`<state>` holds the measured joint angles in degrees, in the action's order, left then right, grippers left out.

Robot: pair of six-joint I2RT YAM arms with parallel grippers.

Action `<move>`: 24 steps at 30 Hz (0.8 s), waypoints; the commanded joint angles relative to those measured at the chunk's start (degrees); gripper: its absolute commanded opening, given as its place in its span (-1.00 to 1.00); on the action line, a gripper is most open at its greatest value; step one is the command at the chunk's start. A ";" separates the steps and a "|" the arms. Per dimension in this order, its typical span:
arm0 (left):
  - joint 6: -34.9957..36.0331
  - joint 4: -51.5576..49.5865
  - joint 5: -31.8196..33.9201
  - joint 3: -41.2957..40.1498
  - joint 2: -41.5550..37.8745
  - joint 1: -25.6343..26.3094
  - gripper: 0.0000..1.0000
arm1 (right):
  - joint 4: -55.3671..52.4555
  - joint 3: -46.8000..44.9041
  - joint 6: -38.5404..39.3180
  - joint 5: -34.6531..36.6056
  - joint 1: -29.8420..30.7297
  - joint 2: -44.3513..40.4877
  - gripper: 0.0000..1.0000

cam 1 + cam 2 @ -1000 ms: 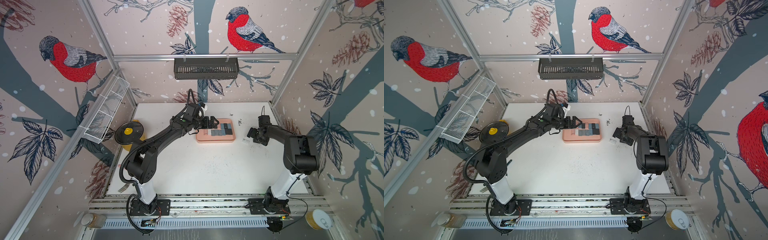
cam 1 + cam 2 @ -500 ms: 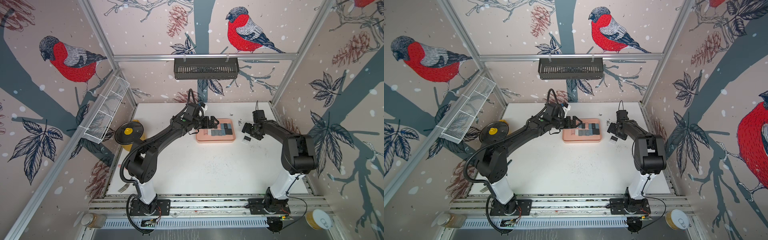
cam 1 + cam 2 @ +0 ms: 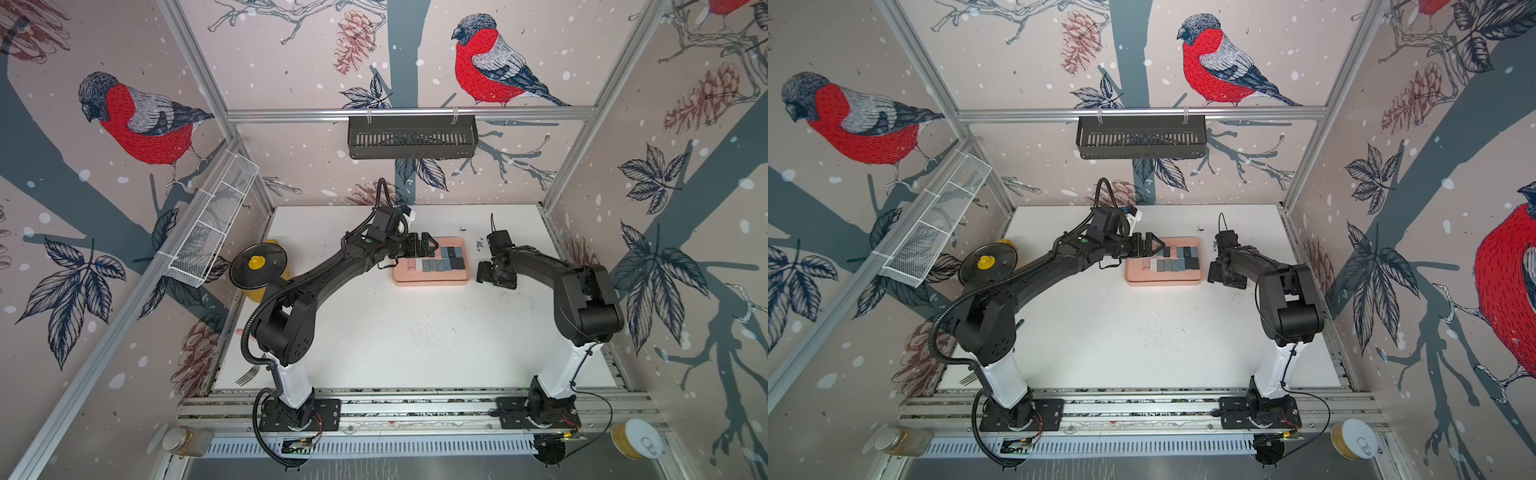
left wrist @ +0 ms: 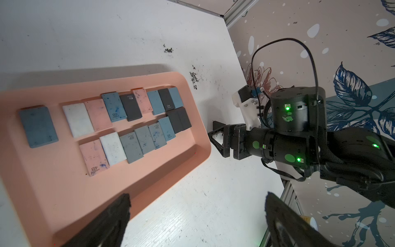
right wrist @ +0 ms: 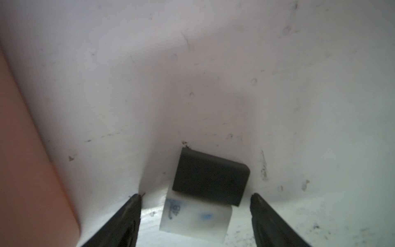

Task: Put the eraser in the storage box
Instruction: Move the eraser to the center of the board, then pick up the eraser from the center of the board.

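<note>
hidden: in both top views the right pincer sits over the spot just beside the storage box, so you can't see what lies under it there.
eraser location: only the right wrist view shows it. The dark eraser is on the table, outside the box, lying partly on top of a white eraser.
cut off: one end of the white eraser is under the dark one, and both pincer fingers run out of frame.
blur: the right wrist view is soft, and the box shows there only as a pink band at the frame edge.
right pincer: jaws apart, one on each side of the eraser pair. There is a clear gap on one side and a thin gap on the other, so you can't call it a grip.
left pincer: spread wide with nothing between the fingers, over the box end away from the right pincer.
writing: the white eraser reads "4B" in blue. The smaller line beside it is unreadable, and there is a blue smudge.
box contents: two rows of flat erasers, and a blue-grey eraser lying apart from them. You can read "4B" on several; the finer print is too small.
</note>
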<state>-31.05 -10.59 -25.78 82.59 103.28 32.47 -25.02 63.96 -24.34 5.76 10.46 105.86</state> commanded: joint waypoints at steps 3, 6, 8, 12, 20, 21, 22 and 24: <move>0.82 0.23 -0.81 0.52 -0.10 0.10 0.95 | 1.67 -3.67 -6.26 -10.11 1.72 -1.68 0.57; 0.94 0.09 -0.73 0.61 -0.19 0.11 0.95 | 4.55 -4.44 -10.96 -15.67 2.52 -3.04 0.46; 1.27 -0.11 -0.45 0.69 -0.27 0.09 0.95 | 5.41 -4.63 -13.03 -17.27 4.01 -4.26 0.45; 1.99 -0.99 0.38 1.21 -0.58 -0.03 0.95 | 4.52 -6.36 -15.11 -19.20 5.96 -7.60 0.44; 2.02 -1.26 0.28 1.44 -0.53 -0.38 0.95 | -2.60 -3.99 -5.20 -9.05 4.07 -8.19 0.43; 1.98 -1.26 0.29 1.44 -0.56 -0.41 0.95 | -2.48 -3.21 -4.78 -8.84 4.04 -6.96 0.42; 2.11 -1.26 0.37 1.48 -0.55 -0.43 0.95 | -2.28 -2.41 -4.75 -8.88 4.11 -5.76 0.40; 2.15 -1.29 0.38 1.52 -0.54 -0.52 0.95 | -1.66 -0.85 -4.84 -8.53 4.47 -3.06 0.34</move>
<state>-29.63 -12.45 -25.41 83.61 103.13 32.03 -25.52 61.67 -31.27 -5.28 14.59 100.68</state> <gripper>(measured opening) 0.973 0.674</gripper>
